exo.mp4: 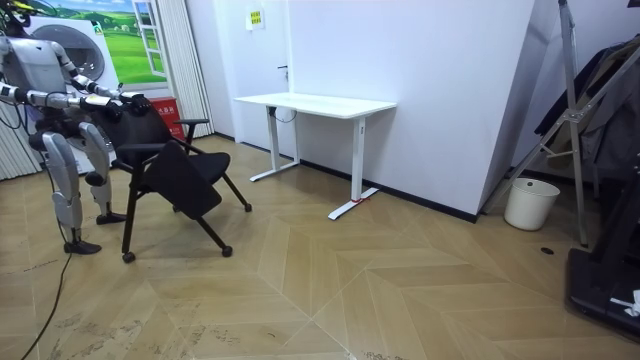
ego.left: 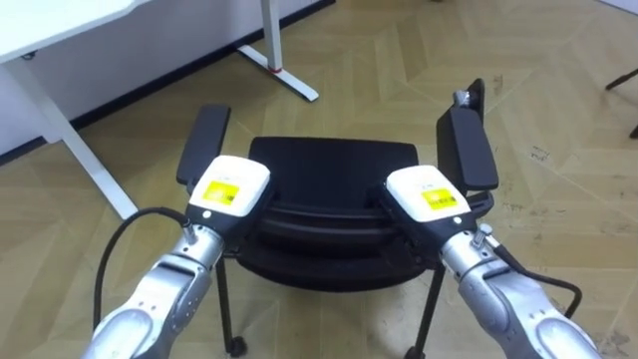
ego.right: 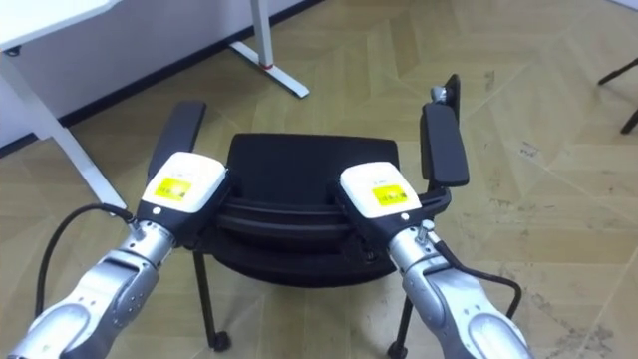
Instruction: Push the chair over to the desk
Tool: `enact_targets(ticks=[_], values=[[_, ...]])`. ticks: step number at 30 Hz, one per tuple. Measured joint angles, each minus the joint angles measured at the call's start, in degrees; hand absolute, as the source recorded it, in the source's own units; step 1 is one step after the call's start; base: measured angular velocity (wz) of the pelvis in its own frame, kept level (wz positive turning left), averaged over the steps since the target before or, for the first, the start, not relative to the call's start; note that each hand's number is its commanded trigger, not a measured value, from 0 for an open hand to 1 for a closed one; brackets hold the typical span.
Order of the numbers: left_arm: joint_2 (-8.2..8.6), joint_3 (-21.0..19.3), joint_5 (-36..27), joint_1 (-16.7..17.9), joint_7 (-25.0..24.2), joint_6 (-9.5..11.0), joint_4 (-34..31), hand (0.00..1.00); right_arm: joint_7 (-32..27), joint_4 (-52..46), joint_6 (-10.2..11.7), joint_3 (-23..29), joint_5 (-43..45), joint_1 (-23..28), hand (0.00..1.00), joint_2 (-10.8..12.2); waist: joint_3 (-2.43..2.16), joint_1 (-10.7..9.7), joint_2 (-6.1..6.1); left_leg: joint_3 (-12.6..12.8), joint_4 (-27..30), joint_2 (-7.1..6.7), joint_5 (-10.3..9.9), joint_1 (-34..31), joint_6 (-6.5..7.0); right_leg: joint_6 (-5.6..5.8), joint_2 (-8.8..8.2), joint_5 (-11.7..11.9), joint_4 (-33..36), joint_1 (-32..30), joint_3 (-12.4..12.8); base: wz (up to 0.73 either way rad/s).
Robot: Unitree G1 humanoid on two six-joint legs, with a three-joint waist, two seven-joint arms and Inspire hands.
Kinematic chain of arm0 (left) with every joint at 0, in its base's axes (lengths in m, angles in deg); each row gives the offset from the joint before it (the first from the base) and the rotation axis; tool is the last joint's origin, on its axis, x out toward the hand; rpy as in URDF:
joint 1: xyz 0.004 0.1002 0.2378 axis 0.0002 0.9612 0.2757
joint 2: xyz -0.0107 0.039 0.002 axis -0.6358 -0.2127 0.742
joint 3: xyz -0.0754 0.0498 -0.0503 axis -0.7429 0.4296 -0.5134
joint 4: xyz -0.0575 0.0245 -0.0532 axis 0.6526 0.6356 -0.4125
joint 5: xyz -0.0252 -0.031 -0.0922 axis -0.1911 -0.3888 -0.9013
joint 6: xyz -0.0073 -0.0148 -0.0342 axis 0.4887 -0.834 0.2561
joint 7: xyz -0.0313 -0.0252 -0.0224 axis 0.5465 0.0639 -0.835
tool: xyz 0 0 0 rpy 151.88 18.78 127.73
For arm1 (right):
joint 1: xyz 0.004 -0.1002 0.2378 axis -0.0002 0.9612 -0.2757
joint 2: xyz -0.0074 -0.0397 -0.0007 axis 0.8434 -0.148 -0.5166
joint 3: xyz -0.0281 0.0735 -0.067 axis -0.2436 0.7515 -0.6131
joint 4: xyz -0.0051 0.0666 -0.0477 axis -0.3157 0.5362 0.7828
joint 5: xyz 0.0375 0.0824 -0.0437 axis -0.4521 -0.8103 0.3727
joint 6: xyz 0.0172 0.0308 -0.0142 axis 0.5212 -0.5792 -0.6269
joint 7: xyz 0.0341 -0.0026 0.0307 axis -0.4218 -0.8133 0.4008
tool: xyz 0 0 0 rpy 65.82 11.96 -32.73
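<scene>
Ahead of left hand [ego.left: 227,187]: chair [ego.left: 334,160], then legs of white desk [ego.left: 50,25]. Ahead of right hand [ego.left: 429,194]: chair [ego.left: 469,150], then open wooden floor [ego.left: 568,110].

A white desk [exo.mp4: 315,103] stands on two white legs close to a white wall [exo.mp4: 440,70]; the flat foot [ego.left: 280,72] of one leg carries a red mark. A small yellow sign [exo.mp4: 255,17] hangs high on that wall. At the room view's left, pale vertical blinds [exo.mp4: 190,60] hang beside a poster [exo.mp4: 115,30] of green hills, with a red box [exo.mp4: 166,108] low beneath. At the room view's right, a white bucket [exo.mp4: 531,203] sits on the herringbone wooden floor [exo.mp4: 400,290] near a grey metal stand [exo.mp4: 572,110], with dark clothing [exo.mp4: 612,100] behind it
</scene>
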Motion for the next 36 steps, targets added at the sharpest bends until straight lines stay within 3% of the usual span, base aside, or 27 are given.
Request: enact_targets(ticks=[13,16,19,23,24,25,26,27,28,29,30,31,33,36], values=[[0.17,-0.02,-0.19,-0.06,0.16,0.53,0.97,1.00,-0.96,1.49,1.16,-0.27,0.87,-0.11,1.00,0.00,-0.02,0.50,-0.20,-0.07,0.79,0.10,0.00,-0.07,0.00,-0.07,-0.01,-0.04,0.15,0.28,-0.05,0.00],[0.30,-0.05,-0.17,-0.32,0.24,1.08,2.04,1.00,-1.27,2.56,1.64,-0.29,0.81,-0.25,1.00,0.29,0.10,0.62,-0.57,0.03,1.89,0.33,-0.01,-0.04,-0.02,-0.28,0.00,-0.17,0.25,0.94,-0.32,0.03],[-0.11,-0.28,0.02,-0.28,0.22,1.52,2.07,1.00,-1.81,3.36,2.14,-0.23,0.86,-0.03,1.00,0.98,0.53,0.91,-1.36,0.10,5.47,1.11,-0.20,-1.48,-0.32,-1.07,0.32,-0.77,0.65,1.37,-0.99,0.09],[-0.20,-0.68,0.20,-1.41,0.15,3.57,5.14,1.00,-3.49,6.37,3.26,-0.52,0.58,-0.06,1.00,1.96,0.65,2.67,-2.25,-0.82,23.26,5.33,-0.51,-8.83,-0.65,-3.62,2.15,-4.00,5.13,0.46,-1.58,0.05],[-0.22,-0.68,0.15,-1.25,0.17,4.08,5.38,1.00,-3.68,6.44,3.53,-0.43,0.59,0.39,1.00,1.93,0.74,3.04,-1.63,-2.79,30.65,7.38,-0.03,-12.35,-0.08,-4.72,3.53,-5.87,7.27,0.35,-2.35,0.13],[-0.22,-0.68,0.15,-1.27,0.20,4.38,5.65,1.00,-4.01,6.57,3.55,-0.43,0.57,0.67,1.00,1.95,0.73,3.22,-1.47,-3.41,34.02,8.39,0.79,-14.03,0.68,-5.20,4.21,-6.67,8.42,0.35,-2.71,0.21],[-0.17,-0.63,0.15,-1.17,0.55,4.93,6.35,1.00,-4.74,7.08,3.63,-0.55,0.53,1.29,1.00,2.14,0.78,3.98,-1.43,-3.97,40.00,10.09,4.12,-16.97,2.19,-6.29,4.96,-7.97,10.32,0.56,-3.11,0.24],[-0.17,-0.60,0.04,-0.42,1.17,5.05,6.46,1.00,-5.14,7.24,3.71,-0.71,0.49,1.66,1.00,2.31,1.03,4.20,-1.95,-4.93,44.25,10.80,8.44,-20.14,4.27,-7.32,4.89,-8.82,11.55,1.00,-3.30,0.24],[-0.13,-0.60,-0.22,0.16,1.49,5.06,6.57,1.00,-5.25,7.27,3.89,-0.72,0.51,1.91,1.00,2.31,0.84,4.53,-2.21,-5.37,45.54,10.85,9.30,-21.73,4.73,-7.79,4.91,-9.23,12.14,1.13,-3.61,0.29],[0.18,-0.52,-0.46,0.46,2.10,5.14,6.64,1.00,-5.52,6.93,4.08,-0.77,0.53,2.22,1.00,1.83,0.55,4.45,-2.42,-4.52,46.09,9.60,8.38,-23.97,5.21,-8.50,4.80,-9.99,13.35,0.89,-4.21,0.26],[0.69,-0.51,-0.71,0.48,2.49,5.13,7.09,1.00,-5.93,6.79,4.08,-0.87,0.64,2.22,1.00,1.32,0.62,4.35,-2.14,-2.51,44.82,7.52,6.80,-25.98,5.60,-9.09,4.63,-10.32,13.76,0.67,-5.31,0.23],[0.79,-0.44,-0.94,0.48,2.71,5.13,7.31,1.00,-6.15,6.81,4.08,-0.87,0.70,2.20,1.00,1.22,0.68,4.08,-2.12,-1.50,43.62,6.48,6.68,-26.80,5.55,-9.42,4.41,-10.51,14.09,0.45,-5.93,0.11],[0.80,-0.02,-1.48,0.41,3.63,5.12,7.29,1.00,-7.83,7.22,4.37,-1.23,1.11,2.18,1.00,0.73,0.67,4.11,-1.69,2.99,34.55,2.29,6.77,-28.06,5.15,-10.04,4.80,-11.44,14.53,0.64,-7.33,0.11],[0.42,-0.03,-1.67,0.54,4.03,5.12,6.52,1.00,-10.12,7.64,4.89,-1.27,2.07,2.34,1.00,0.66,0.76,4.29,-1.13,3.64,21.91,-0.66,6.82,-27.29,5.13,-10.17,5.53,-12.35,14.62,0.83,-7.67,0.06]])
